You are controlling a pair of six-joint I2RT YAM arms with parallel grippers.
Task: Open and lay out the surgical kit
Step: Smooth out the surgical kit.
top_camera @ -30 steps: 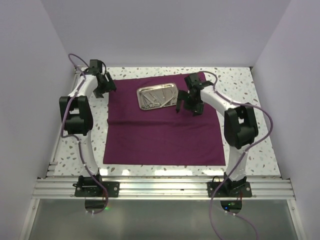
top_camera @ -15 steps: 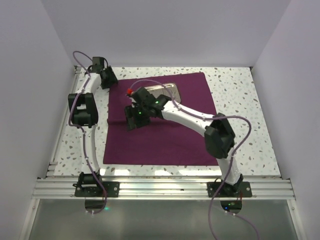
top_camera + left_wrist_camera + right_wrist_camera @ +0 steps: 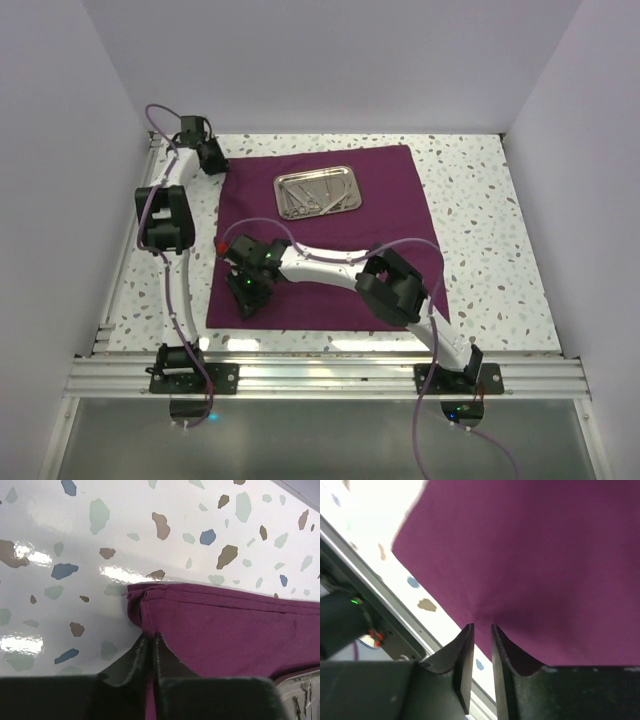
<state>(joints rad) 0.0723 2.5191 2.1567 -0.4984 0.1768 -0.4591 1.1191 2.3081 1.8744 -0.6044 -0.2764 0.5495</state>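
Now the left fingers have just closed on the far-left corner of the cloth wrap, while the right fingers have swung from the tray to the wrap's near-left part, nearly together over a pucker (whether they grasp it we cannot tell); we judge the spreading nearly done. We count one wrap flat on the bench, one tray on its far half, and several instruments inside, too fine to number.

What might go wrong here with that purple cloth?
The left end effector seems to pinch the cloth wrap, and the right end effector is closing on it. A hard tug could shift the steel tray sitting on it and spill the instruments. The right arm also stretches across to the left side, so the arms might collide.
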